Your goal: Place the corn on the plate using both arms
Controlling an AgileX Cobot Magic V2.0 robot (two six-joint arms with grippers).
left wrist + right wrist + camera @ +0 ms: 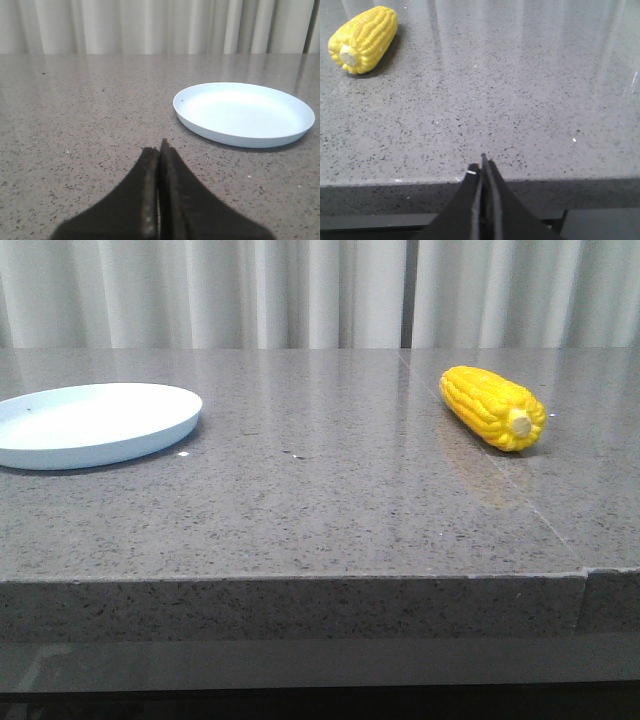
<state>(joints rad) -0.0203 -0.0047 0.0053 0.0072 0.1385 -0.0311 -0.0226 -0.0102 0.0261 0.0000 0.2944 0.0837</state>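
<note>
Lying on the bench (330, 500), the corn (493, 407) sits well apart from the plate (150, 435); left hand (160, 150) and right hand (483, 165) are both closed, empty.

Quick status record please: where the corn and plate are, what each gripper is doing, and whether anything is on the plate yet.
corn: lying on its side on the table, right side, cream stub end toward the camera
plate: on the table, left side, nothing on it
left gripper: fingers shut, holding nothing, short of the plate
right gripper: fingers shut, holding nothing, near the table's front edge, apart from the corn
table: grey speckled stone
task: not started
</note>
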